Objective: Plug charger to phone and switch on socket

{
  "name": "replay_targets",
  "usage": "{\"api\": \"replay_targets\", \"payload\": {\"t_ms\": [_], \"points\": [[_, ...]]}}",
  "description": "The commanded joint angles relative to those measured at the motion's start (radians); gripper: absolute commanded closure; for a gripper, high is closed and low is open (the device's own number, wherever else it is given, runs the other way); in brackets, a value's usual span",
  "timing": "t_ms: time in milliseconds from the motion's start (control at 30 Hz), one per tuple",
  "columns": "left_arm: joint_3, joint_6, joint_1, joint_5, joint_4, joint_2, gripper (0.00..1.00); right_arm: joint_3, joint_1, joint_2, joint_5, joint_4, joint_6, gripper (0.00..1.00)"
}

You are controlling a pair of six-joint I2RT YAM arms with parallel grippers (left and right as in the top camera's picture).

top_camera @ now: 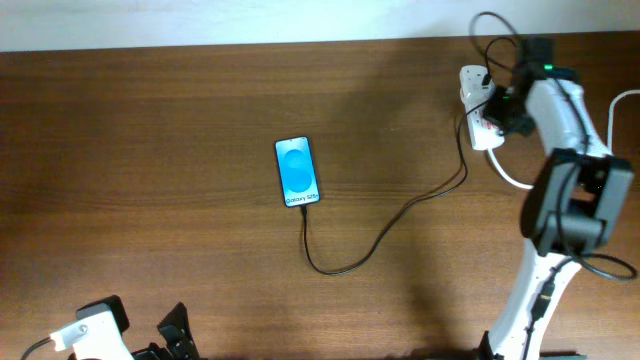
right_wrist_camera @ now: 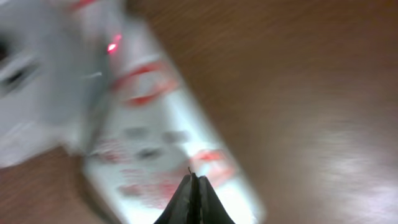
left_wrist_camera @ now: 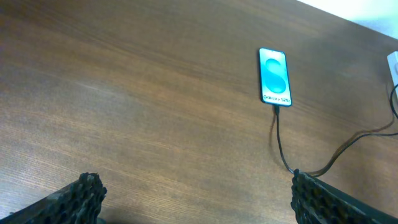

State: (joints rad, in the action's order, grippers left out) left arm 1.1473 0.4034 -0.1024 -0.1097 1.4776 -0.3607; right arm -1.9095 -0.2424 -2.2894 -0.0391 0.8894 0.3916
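Observation:
The phone [top_camera: 297, 171] lies flat mid-table, its blue screen lit; it also shows in the left wrist view, phone [left_wrist_camera: 274, 76]. The charger [top_camera: 345, 265], a thin black cable, meets the phone's near end, loops toward the front and runs right to the socket [top_camera: 470, 95]. The same charger [left_wrist_camera: 280, 140] leaves the phone's bottom edge. My right gripper [top_camera: 497, 114] is over the socket, shut, with nothing between its fingers. In the blurred right wrist view the right gripper [right_wrist_camera: 193, 180] hangs just above the socket [right_wrist_camera: 155, 137] by a red switch mark; a small red light [right_wrist_camera: 112, 46] glows. My left gripper [left_wrist_camera: 198, 190] is open near the front left, over bare wood.
A thick white cord [top_camera: 512, 178] leaves the socket toward the table's right edge. Black wires [top_camera: 490, 35] loop above the socket near the back edge. The left arm [top_camera: 95, 330] sits at the table's front left corner.

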Motion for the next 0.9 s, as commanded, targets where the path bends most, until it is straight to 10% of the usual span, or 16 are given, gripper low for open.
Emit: {"api": "replay_targets", "payload": {"t_ms": [0, 767, 833, 867], "points": [[0.000, -0.012, 0.000, -0.011, 0.001, 0.003, 0.00, -0.037, -0.097, 0.180, -0.070, 0.064, 0.005, 0.96], [0.000, -0.012, 0.000, -0.011, 0.001, 0.003, 0.01, -0.037, -0.045, 1.389, 0.159, 0.778, -0.152, 0.92], [0.000, -0.012, 0.000, -0.011, 0.001, 0.003, 0.01, -0.036, -0.045, 1.479, 0.159, 0.809, -0.152, 0.46], [0.000, -0.012, 0.000, -0.011, 0.001, 0.003, 0.01, -0.035, -0.045, 1.533, 0.159, 0.809, -0.152, 0.02]]}}
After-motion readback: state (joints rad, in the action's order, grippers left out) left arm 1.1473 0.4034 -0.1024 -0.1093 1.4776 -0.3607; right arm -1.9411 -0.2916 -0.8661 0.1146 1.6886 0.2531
